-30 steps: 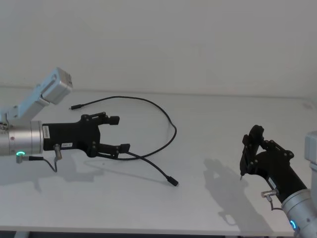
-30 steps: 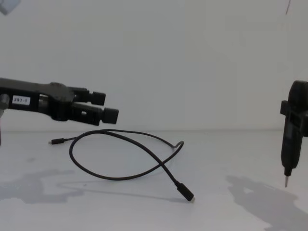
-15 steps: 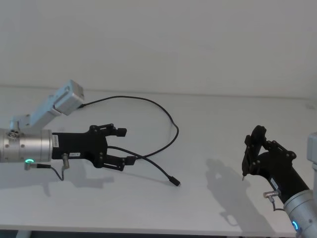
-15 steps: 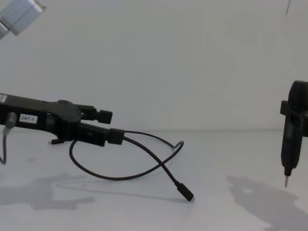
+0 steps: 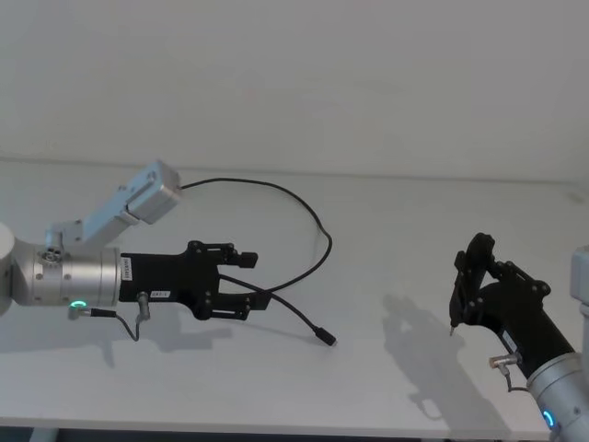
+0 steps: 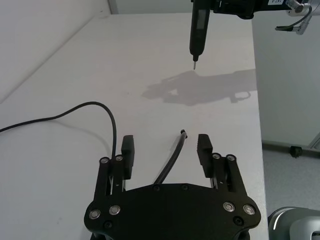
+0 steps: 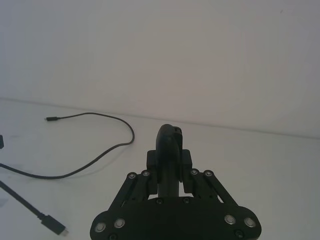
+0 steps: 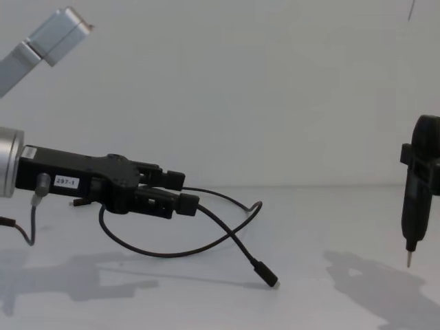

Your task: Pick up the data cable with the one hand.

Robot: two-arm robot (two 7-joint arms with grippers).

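At lower centre of the head view, nearest the camera, one plug [image 5: 322, 338] of the data cable [image 5: 329, 247] is seen lying on the table [image 5: 396, 230]. From it a strand can be traced up and to the left into the left hand [image 5: 250, 279], which is held low at left centre with its jaws wide apart and nothing gripped. In the left wrist view this strand is seen running between the two fingers [image 6: 127, 150], roughly along the hand's own axis and so across its closing line, clear of both. A closing alone is judged enough to catch it.

Farther off, the cable is carried in a wide loop toward upper centre and back to the left. The right hand [image 5: 465, 285] is parked at lower right, well apart from the cable, so the left is much the nearer. In the chest view a white label [image 8: 67, 181] on the left hand is read as "297-1"; no other writing can be made out.
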